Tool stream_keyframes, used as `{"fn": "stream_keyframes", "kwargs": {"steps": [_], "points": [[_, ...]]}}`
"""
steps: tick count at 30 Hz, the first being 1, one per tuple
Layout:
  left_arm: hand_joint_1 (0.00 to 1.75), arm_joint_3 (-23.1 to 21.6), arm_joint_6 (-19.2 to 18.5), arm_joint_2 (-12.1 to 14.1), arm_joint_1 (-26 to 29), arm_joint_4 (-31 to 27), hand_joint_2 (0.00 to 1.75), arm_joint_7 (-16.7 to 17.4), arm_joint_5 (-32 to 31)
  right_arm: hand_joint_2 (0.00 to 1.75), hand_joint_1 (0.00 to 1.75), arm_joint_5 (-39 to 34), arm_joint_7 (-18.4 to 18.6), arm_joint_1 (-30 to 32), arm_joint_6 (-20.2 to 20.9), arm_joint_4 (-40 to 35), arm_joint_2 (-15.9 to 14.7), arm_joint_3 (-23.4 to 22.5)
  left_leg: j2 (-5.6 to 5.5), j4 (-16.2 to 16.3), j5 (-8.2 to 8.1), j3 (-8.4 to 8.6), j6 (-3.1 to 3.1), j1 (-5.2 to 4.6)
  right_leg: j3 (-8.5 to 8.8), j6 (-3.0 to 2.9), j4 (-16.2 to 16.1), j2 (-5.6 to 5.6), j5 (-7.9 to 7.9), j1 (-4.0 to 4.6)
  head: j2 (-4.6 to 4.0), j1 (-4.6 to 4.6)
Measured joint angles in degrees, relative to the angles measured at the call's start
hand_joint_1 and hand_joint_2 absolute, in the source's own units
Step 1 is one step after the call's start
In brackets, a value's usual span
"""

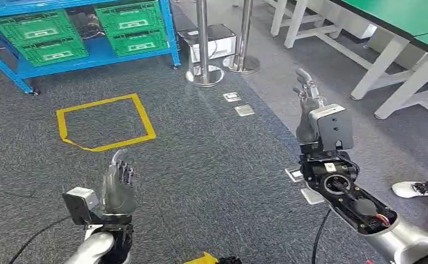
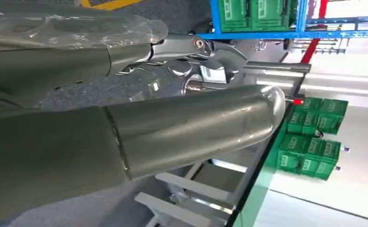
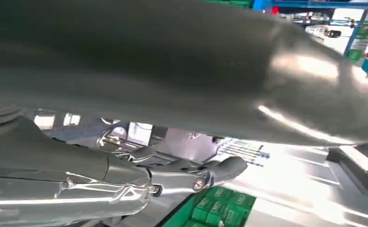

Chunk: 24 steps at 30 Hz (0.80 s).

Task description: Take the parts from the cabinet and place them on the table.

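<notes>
My left hand (image 1: 118,184) sits low and near on the left, fingers upright and slightly apart, holding nothing. My right hand (image 1: 307,104) is raised farther out on the right, forearm extended, fingers upright, also holding nothing.

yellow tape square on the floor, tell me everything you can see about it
The yellow tape square is an outline of flat yellow tape stuck on the grey carpet, with bare carpet inside. It sits skewed to the view. Its near left corner looks uneven, the tape bending there. It lies in front of the blue shelf holding green crates, apart from the shelf's legs. Nothing stands on it or touches it; the left hand is raised nearer the camera.
</notes>
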Motion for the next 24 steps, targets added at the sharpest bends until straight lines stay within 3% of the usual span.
{"fn": "stream_keyframes", "kwargs": {"steps": [2,3,4,5,6,8,9,10,12,13,14,15,16,18,19,20,22,23,24], "points": [[0.00,0.0,0.1,0.0,0.0,0.0,0.00,0.0,0.0,0.00,0.00,-0.1,-0.1,0.0,0.0,0.0,-0.1,0.0,-0.66,1.6,-1.11,-0.04,-1.29,0.83,5.57,1.12,-11.5,0.03,6.21,-0.90,0.02,0.39],[0.00,0.0,0.2,0.0,0.0,0.0,0.00,0.0,0.0,0.00,0.00,-0.2,-0.1,0.0,0.0,0.1,-0.1,0.0,-0.92,2.3,-1.62,-0.35,-1.94,0.81,6.43,1.89,-13.3,0.88,4.58,-1.02,0.00,0.68],[0.00,0.0,0.2,0.1,-0.1,0.0,0.00,0.0,0.0,0.00,0.00,-0.2,-0.2,-0.1,0.0,0.2,-0.1,0.2,-1.15,3.3,-1.82,-1.04,-2.35,0.32,6.22,1.08,-13.2,1.42,4.70,-0.81,0.00,1.36],[0.00,0.0,0.2,0.0,0.0,-0.1,0.00,-0.2,0.0,0.00,0.00,-0.3,-0.1,0.0,0.1,0.2,-0.1,0.2,-1.29,3.2,-1.62,-1.48,-2.47,0.28,5.85,-0.30,-12.4,1.17,4.45,-0.79,0.02,1.27],[0.00,0.0,0.2,0.1,0.1,-0.2,0.00,-0.2,0.0,0.00,0.00,-0.4,-0.1,0.2,0.1,0.2,-0.1,0.2,-1.34,3.2,-1.56,-1.52,-2.65,0.31,5.52,-0.77,-12.2,1.13,4.34,-0.57,0.00,0.24],[0.00,0.0,0.3,0.2,0.1,-0.2,0.00,-0.2,0.0,0.00,0.00,-0.6,-0.2,0.0,0.1,0.2,-0.1,0.4,-1.26,3.2,-1.85,-1.59,-3.18,0.63,5.52,-1.86,-12.2,0.91,4.26,-0.55,0.02,-0.17],[0.00,0.0,0.3,0.2,0.1,-0.2,0.00,-0.2,0.0,0.00,0.00,-0.6,-0.2,0.0,0.1,0.2,-0.1,0.4,-0.86,4.7,-2.80,-2.13,-3.12,0.63,5.72,-2.25,-12.2,0.80,4.25,-0.46,0.02,-0.83],[0.00,0.0,0.3,0.2,0.0,-0.2,0.00,-0.2,0.0,0.00,0.00,-0.6,-0.3,-0.1,0.2,0.2,-0.1,0.4,-0.74,8.3,-4.63,-3.87,-3.06,0.60,5.78,-2.45,-12.2,0.68,4.20,-0.34,0.00,-1.27],[0.00,0.0,0.4,0.3,0.1,-0.2,0.00,-0.2,-0.1,0.00,0.00,-0.6,-0.3,-0.1,0.2,0.2,-0.1,0.4,-0.76,19.0,-8.88,-9.56,-2.90,0.25,5.79,-2.88,-12.2,0.36,4.06,0.13,0.00,-1.88],[0.00,0.0,0.5,0.4,0.2,-0.2,0.00,-0.2,0.0,0.00,0.00,-0.7,-0.3,-0.1,0.2,0.2,-0.1,0.5,-0.76,22.9,-9.84,-11.90,-2.62,0.07,5.82,-3.02,-12.2,0.27,3.97,0.49,0.00,-1.92],[0.00,0.0,0.6,0.5,0.4,-0.2,0.00,-0.1,0.0,0.00,0.00,-0.7,-0.3,-0.1,0.3,0.2,-0.1,0.5,-0.76,23.9,-9.28,-12.82,-2.20,-0.15,5.94,-3.20,-12.2,0.22,3.92,0.84,0.00,-1.92],[0.00,0.0,0.6,0.5,0.4,-0.2,0.00,-0.1,0.0,0.00,0.00,-0.7,-0.3,-0.1,0.3,0.2,-0.1,0.5,-0.76,22.1,-7.64,-12.29,-1.59,-0.52,6.11,-3.37,-12.2,0.17,3.81,1.16,0.00,-1.95],[0.00,0.0,0.7,0.5,0.4,-0.2,0.00,-0.1,0.0,0.00,0.00,-0.7,-0.3,-0.2,0.3,0.2,-0.1,0.5,-0.76,17.7,-4.88,-10.46,-0.65,-1.04,6.37,-3.52,-12.2,0.09,3.71,1.63,0.02,-2.01],[0.00,0.0,0.7,0.5,0.3,-0.3,0.00,-0.1,0.0,0.00,0.00,-0.7,-0.4,-0.2,0.3,0.2,-0.1,0.5,-0.42,6.7,0.15,-5.36,1.77,-2.32,6.92,-3.86,-12.3,-0.16,3.46,2.20,0.00,-1.99],[0.00,0.0,0.7,0.5,0.2,-0.3,0.00,-0.1,0.0,0.00,0.00,-0.7,-0.4,-0.2,0.3,0.2,-0.1,0.5,0.87,5.6,-0.79,-4.75,2.53,-2.65,6.93,-3.77,-12.5,-0.37,3.41,2.47,0.00,-1.49],[0.00,0.0,0.7,0.5,0.1,-0.4,0.00,-0.2,-0.1,0.00,0.00,-0.7,-0.4,-0.2,0.3,0.2,-0.1,0.5,0.76,4.5,-0.29,-4.59,2.17,-2.91,6.86,-3.73,-12.6,-0.42,3.41,2.14,0.00,-1.28],[0.00,0.0,0.7,0.5,0.0,-0.5,0.00,-0.1,-0.1,0.00,0.00,-0.8,-0.4,-0.2,0.3,0.2,-0.1,0.5,0.26,4.4,-0.22,-4.63,2.09,-3.18,6.85,-3.31,-12.9,-0.90,3.49,1.84,0.00,-1.75],[0.00,0.0,0.7,0.5,0.1,-0.5,0.00,-0.1,-0.1,0.00,0.00,-0.8,-0.4,-0.2,0.3,0.2,-0.1,0.5,0.05,3.9,0.06,-4.44,2.06,-3.04,7.00,-3.03,-13.1,-0.99,3.54,1.94,0.02,-1.88],[0.00,0.0,0.7,0.4,0.1,-0.6,0.00,-0.1,-0.1,0.00,0.00,-0.8,-0.4,-0.2,0.3,0.2,-0.1,0.5,0.06,2.5,0.64,-3.50,1.53,-2.02,6.93,-2.78,-12.9,-0.96,3.09,1.97,0.00,-1.81]]}}
